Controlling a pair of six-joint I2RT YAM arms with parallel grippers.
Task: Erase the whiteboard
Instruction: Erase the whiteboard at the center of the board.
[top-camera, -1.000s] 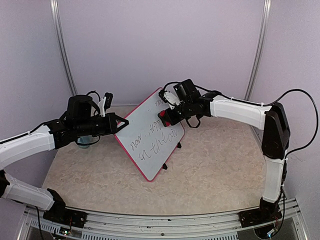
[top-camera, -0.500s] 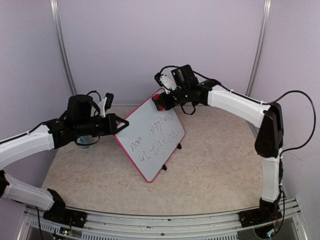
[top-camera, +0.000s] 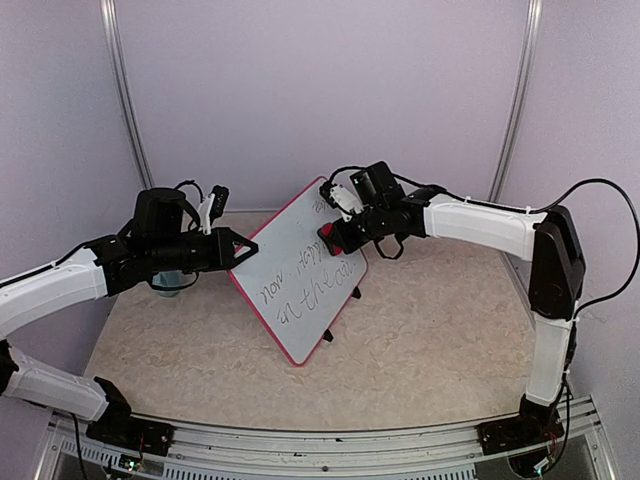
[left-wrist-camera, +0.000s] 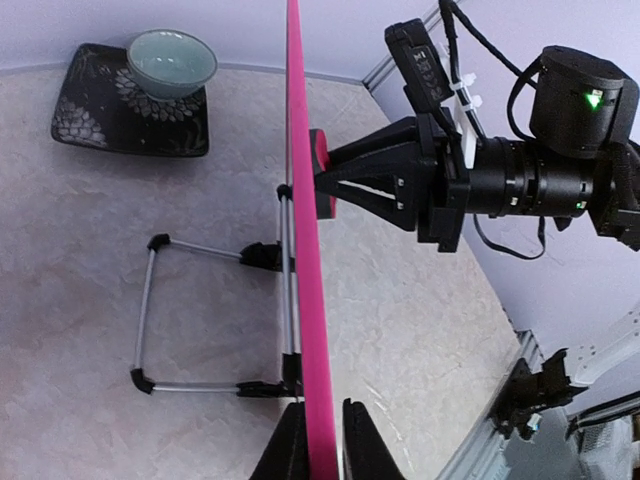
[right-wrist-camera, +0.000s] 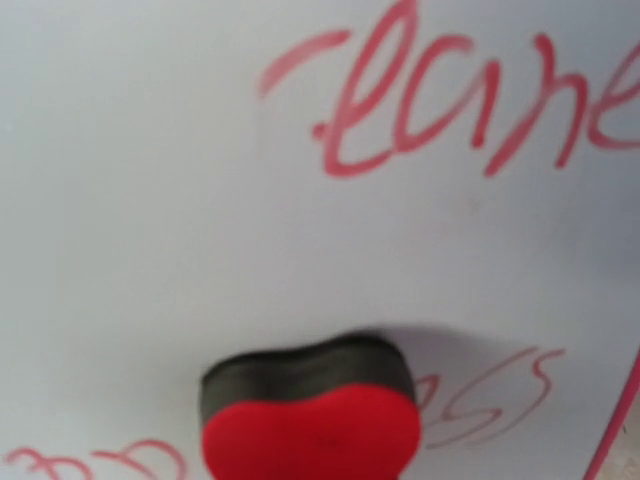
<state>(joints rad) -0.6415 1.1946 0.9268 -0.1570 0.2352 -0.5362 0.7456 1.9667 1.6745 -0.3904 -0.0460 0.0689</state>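
The whiteboard (top-camera: 300, 285) has a pink frame and stands tilted on its black feet at mid-table, with handwriting across its lower half. My left gripper (top-camera: 246, 245) is shut on its left frame edge; in the left wrist view the pink edge (left-wrist-camera: 305, 250) runs between the black fingers (left-wrist-camera: 288, 450). My right gripper (top-camera: 332, 236) is shut on a red eraser (top-camera: 327, 236) and presses it against the board's upper right part. In the right wrist view the eraser (right-wrist-camera: 310, 425) has its black felt on the white surface (right-wrist-camera: 180, 200), between lines of red writing. That gripper's own fingers are out of frame there.
A pale green bowl (left-wrist-camera: 172, 60) sits on a black patterned plate (left-wrist-camera: 90, 125) behind the board, hidden by it in the top view. The board's wire stand (left-wrist-camera: 150, 310) rests on the marble tabletop (top-camera: 430, 340). Walls close in on three sides.
My right gripper swept the eraser up to the board's top edge, then back down to its upper right part. The left gripper kept its hold on the frame.
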